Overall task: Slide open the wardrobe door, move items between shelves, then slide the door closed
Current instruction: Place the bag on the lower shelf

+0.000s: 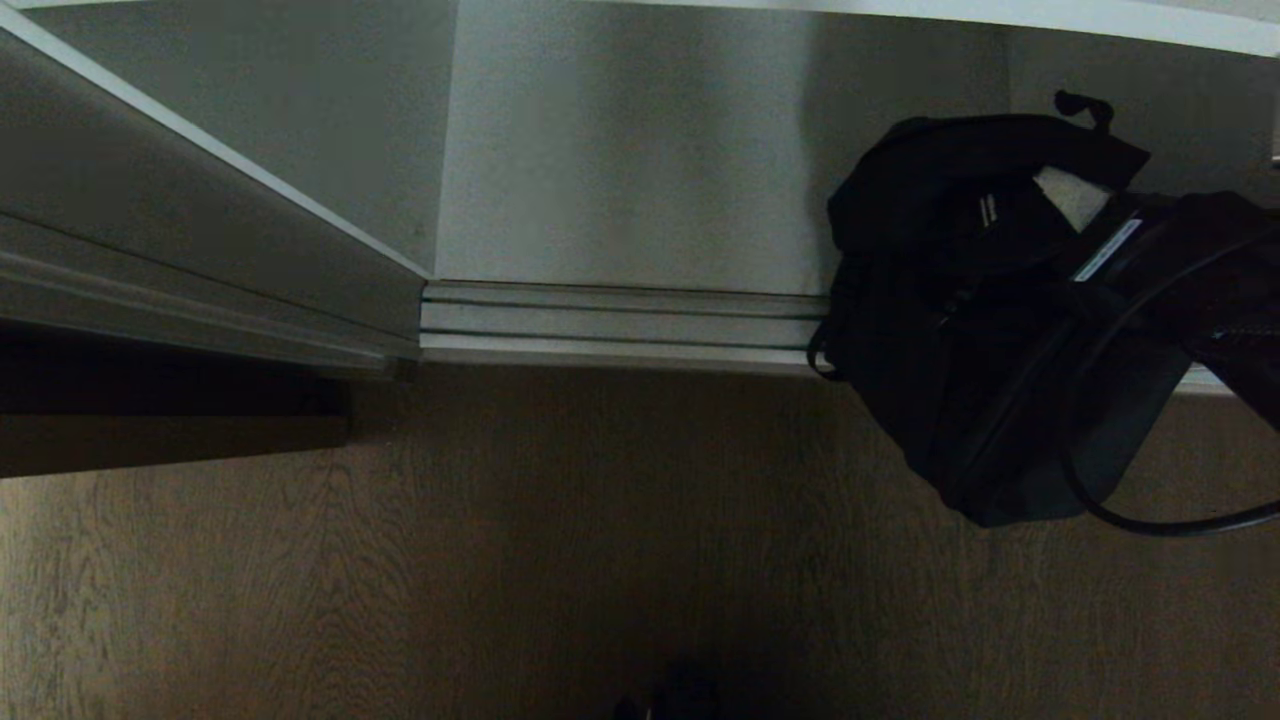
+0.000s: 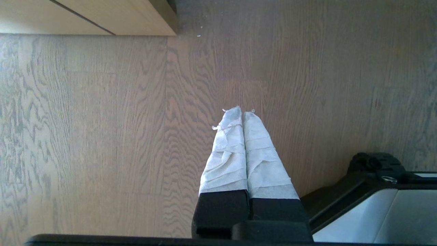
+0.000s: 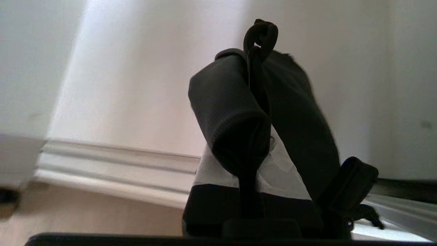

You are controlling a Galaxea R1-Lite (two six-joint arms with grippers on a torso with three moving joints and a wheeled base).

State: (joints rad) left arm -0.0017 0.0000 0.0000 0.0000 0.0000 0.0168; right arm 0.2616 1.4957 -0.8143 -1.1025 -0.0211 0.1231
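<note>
My right gripper (image 3: 252, 164), fingers pinched shut on the black bag (image 1: 960, 300), holds it at three o'clock in the head view over the wardrobe's door track (image 1: 620, 325), while my left gripper (image 2: 243, 114), taped fingers pressed together, hangs parked above the wood floor (image 2: 102, 136).

The head view is dim and shadowed; the bag (image 1: 960, 330) reads as a near-black mass. Wrist views are brighter; the floor (image 2: 102, 136) shows sharp grain.
</note>
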